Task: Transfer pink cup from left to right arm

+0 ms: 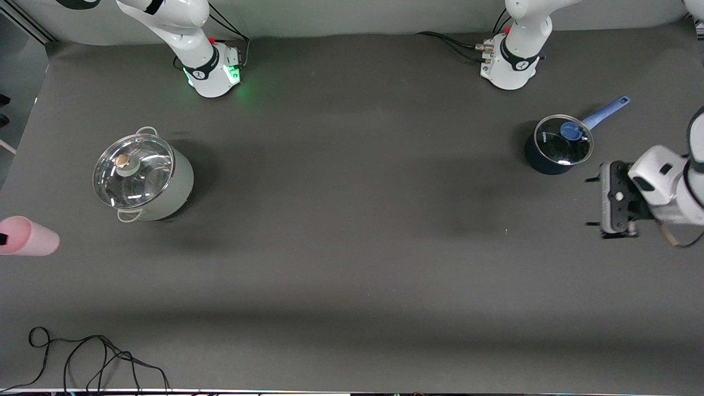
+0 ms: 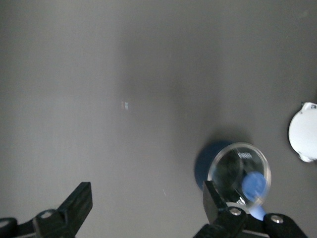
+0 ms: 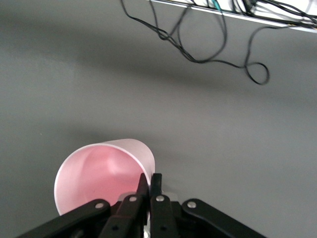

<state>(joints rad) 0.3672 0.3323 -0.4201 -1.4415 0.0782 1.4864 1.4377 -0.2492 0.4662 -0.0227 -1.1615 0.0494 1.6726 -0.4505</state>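
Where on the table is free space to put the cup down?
The table's middle is bare, between the steel pot and the blue saucepan. The edge nearest the front camera is free too, except a black cable at the right arm's end.

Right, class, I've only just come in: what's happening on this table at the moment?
The right gripper is shut on the rim of the pink cup, holding it at the right arm's end of the table, near the lidded silver pot. The left gripper is open and empty, beside the small blue saucepan at its own end. The cup is now with the right arm.
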